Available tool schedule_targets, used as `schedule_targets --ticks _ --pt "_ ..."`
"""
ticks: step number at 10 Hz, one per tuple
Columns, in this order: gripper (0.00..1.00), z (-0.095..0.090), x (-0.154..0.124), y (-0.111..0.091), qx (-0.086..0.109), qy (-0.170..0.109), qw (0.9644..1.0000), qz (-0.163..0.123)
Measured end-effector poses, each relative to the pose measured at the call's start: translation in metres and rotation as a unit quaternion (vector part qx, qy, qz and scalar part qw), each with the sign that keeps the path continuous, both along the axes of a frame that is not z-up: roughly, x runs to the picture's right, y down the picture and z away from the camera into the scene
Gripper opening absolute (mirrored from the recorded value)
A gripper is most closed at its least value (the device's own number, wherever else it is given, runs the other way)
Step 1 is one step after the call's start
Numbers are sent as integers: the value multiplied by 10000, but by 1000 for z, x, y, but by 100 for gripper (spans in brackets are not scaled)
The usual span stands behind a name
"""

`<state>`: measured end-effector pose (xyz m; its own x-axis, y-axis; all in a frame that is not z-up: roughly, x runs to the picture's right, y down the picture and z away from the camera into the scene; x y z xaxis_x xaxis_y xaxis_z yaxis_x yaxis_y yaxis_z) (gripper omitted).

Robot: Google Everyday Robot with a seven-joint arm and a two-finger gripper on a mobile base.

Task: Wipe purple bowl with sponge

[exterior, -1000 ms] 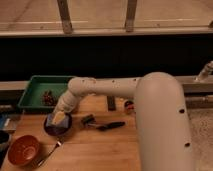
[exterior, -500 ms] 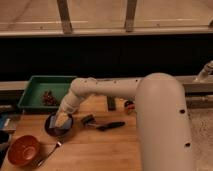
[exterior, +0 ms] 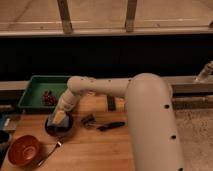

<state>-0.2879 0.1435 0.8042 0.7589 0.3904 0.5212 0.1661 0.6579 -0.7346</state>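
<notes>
1. Wooden worktop (exterior: 90,150) spread across the lower part of the view, under a big white arm (exterior: 145,115) reaching in from the right.
2. Green tray (exterior: 35,85) at the back left, holding a dark reddish clump.
3. Orange bowl (exterior: 24,150) at the front left corner.
4. Purple bowl (exterior: 57,129) near the worktop's left middle, right of the orange bowl.
5. Tool (exterior: 59,119) down inside the purple bowl, clenched; sponge visible there.
6. Black brush (exterior: 111,125) lying just right of the purple bowl.
</notes>
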Motion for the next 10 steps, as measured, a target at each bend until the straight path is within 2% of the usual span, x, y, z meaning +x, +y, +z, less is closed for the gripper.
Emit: schedule_targets --ticks 2,5,7,10 --pt "0 6 -14 -4 63 -210 9998 -30" --pt "0 -9 -30 8 58 -443 9988 -182" --pt "0 -24 -23 14 66 -403 9990 -207" --pt "0 -37 3 16 98 -180 9997 -128"
